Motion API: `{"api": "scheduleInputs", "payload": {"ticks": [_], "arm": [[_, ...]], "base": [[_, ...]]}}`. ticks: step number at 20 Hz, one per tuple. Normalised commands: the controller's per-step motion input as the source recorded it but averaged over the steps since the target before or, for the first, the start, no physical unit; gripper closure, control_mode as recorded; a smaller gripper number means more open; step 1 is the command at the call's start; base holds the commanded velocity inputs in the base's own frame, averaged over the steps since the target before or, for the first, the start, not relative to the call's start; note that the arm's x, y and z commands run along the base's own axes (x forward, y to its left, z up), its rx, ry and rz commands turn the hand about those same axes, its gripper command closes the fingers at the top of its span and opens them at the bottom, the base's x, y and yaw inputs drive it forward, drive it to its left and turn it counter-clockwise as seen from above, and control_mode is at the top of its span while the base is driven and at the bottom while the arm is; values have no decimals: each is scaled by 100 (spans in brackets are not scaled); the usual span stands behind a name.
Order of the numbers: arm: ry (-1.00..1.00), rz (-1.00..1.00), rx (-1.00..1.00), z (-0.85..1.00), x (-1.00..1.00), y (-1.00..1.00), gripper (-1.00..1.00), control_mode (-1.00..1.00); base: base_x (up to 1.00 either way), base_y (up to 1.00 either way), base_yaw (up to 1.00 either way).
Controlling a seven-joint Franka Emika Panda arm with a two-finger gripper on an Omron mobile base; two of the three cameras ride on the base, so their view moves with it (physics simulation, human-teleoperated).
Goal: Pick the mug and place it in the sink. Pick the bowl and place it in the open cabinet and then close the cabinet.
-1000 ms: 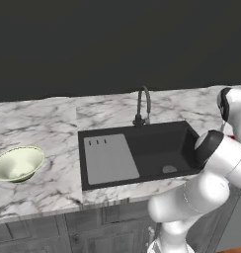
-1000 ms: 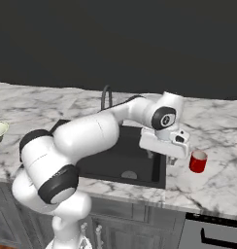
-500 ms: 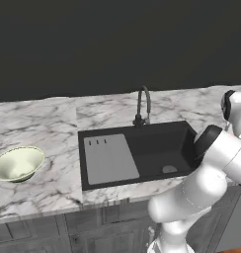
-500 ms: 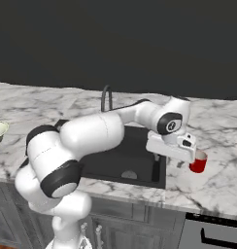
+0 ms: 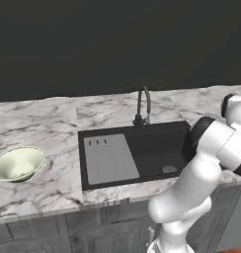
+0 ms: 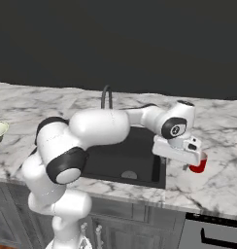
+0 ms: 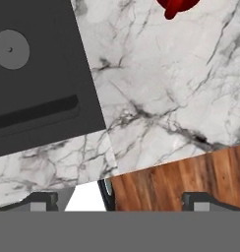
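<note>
The white two-finger gripper [image 6: 192, 166], jaws fully spread and apparently empty, hovers beside the small red mug [image 6: 199, 164] right of the black recessed sink [image 6: 140, 154].

Small red mug [image 6: 199, 165] upright on marble counter just right of black recessed sink [image 5: 142, 150]. Pale cream-green bowl [image 5: 17, 163] upright on counter, well left of sink.

Worktop [image 5: 53, 118]: white marble with grey veining, polished smooth.
Rectangular black sink [image 5: 157, 148]: matt; grey flat drainboard panel [image 5: 110, 159], dull.
Curved dark faucet [image 5: 143, 106]: metal, faint sheen.
Small red mug [image 6: 199, 164]: glossy.
Wide cream-green bowl [image 5: 18, 163]: smooth, glazed-looking.
Floor [image 7: 191, 177]: brown wood grain.
</note>
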Motion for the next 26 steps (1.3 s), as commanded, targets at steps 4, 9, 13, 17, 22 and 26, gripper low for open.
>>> {"api": "scheduleInputs", "payload": {"ticks": [4, 9, 13, 17, 22, 26], "arm": [[0, 0, 0, -12, 19, -21, -100, -100], [0, 0, 0, -10, 23, -8, -100, -100], [0, 3, 0, -7, 24, -7, -100, -100], [0, 10, 0, -6, 19, -17, -100, -100], [-5, 5, 0, -4, 10, -23, -100, -100], [-2, 7, 0, -12, 7, -13, -100, -100]], "base": [[0, 0, 0], [0, 0, 0], [0, 0, 0], [0, 0, 0], [0, 0, 0], [0, 0, 0]]}}
